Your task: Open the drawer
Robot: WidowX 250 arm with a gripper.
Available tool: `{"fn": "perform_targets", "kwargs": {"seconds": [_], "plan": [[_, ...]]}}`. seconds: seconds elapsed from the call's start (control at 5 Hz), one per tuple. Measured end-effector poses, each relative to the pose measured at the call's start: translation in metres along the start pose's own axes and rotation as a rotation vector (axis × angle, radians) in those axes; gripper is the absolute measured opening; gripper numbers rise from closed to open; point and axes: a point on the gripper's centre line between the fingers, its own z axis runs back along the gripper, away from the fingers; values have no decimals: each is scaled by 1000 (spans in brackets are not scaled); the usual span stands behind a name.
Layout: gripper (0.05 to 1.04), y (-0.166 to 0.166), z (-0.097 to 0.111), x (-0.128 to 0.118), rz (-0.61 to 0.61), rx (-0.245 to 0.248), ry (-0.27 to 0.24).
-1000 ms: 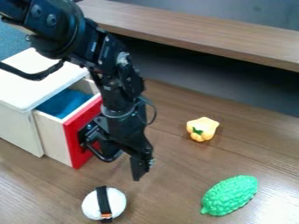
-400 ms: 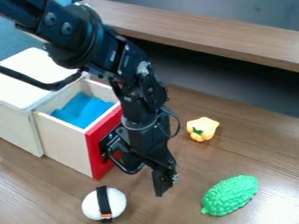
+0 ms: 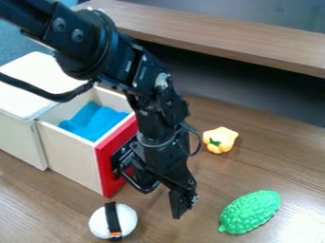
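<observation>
A: Cam view, quick. Where's the drawer (image 3: 71,154)?

B: L side of view, pulled well out of its cab. (image 3: 19,140), w/ the red front (image 3: 110,182) facing the lower R. Pale wood walls; blue cloth (image 3: 95,121) in the btm. White top (image 3: 41,76) on the cab.

A: Handle (image 3: 145,189)?

B: Blk loop on the red front, partly behind the arm.

A: And the arm (image 3: 117,52)?

B: Comes in upper L, slants down in front of the drawer's R side. Blk cable (image 3: 38,91) runs over the white top.

A: Gripper (image 3: 181,201)?

B: Hangs low, pointing down, just R of the handle & red front. Can't tell if it's touching the handle.

A: Jaws?

B: Open, not gripping anything.

A: Rest of the tbl (image 3: 38,199)?

B: White rounded toy (image 3: 130,220) w/ blk band (image 3: 111,218), btm of view, below the red front & apart from it. Yellow lobed toy (image 3: 222,134) w/ a green bit, R of the arm. Green bumpy toy (image 3: 251,212), approx. oval, lower R, tilted, narrow end to lower L.

A: Bkgd?

B: Wood ledge (image 3: 222,33) across the top, dark gap under it. Blue patch (image 3: 19,47) at far L, beyond the cab.
</observation>
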Motion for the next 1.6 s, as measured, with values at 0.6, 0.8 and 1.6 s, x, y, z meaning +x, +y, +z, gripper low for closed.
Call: {"fn": "perform_targets", "kwargs": {"seconds": [0.6, 0.8, 1.6], "plan": [[999, 39, 80, 10, 165, 141, -161], [999, 42, 103, 12, 173, 121, -208], [999, 46, 144, -5, 185, 42, -328]]}}
